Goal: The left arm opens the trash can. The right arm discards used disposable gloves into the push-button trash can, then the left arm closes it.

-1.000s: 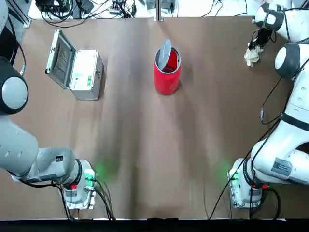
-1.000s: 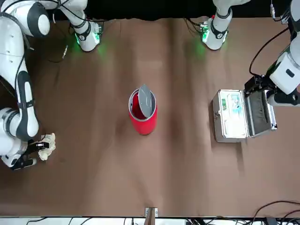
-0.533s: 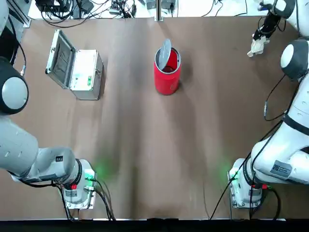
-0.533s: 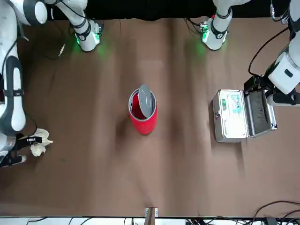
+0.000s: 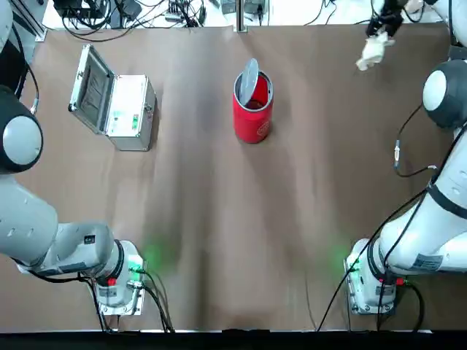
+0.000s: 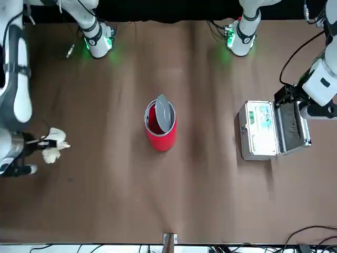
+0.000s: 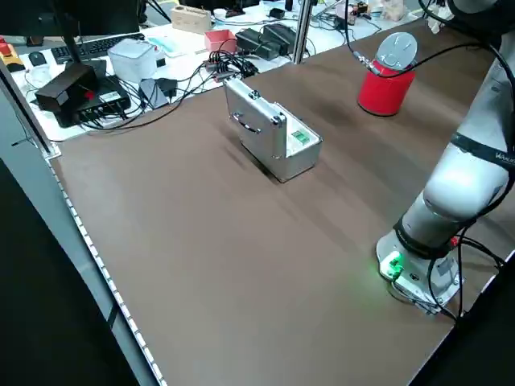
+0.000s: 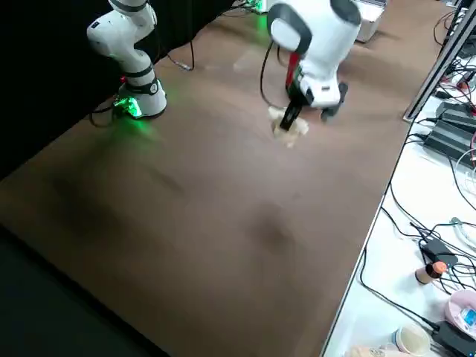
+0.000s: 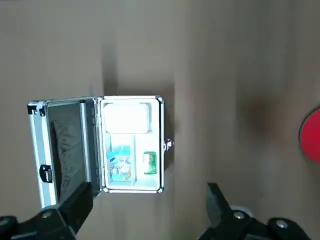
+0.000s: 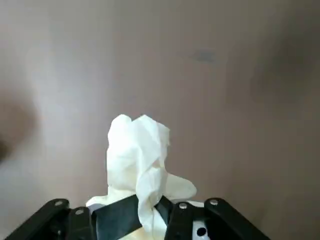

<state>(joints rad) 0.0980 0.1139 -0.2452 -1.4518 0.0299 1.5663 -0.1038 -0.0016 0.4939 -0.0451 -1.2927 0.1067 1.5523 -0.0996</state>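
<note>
One wad of gloves (image 10: 137,155) is pinched between the fingers of the right gripper (image 10: 141,205), held above the far right part of the worktop (image 5: 204,219). The can (image 5: 253,120) stands upright, nearer the far edge than the near one and a little right of the middle. From the right gripper it lies across to the robot's left and somewhat back towards the bases, so the carry should be a diagonal one, mostly leftward.

The lid (image 6: 163,113) is up, tilted over the far left part of the rim. The uncovered mouth is on the right arm's side; coming in from the right looks the better way, stopping short of the lid and letting go over the red interior. Loose ends of the wad could catch on the rim.

The left gripper (image 9: 150,187), its fingers parted and holding nothing, is raised at the worktop's left side by the case (image 5: 130,109), farther from the can; closing should wait for the drop.
</note>
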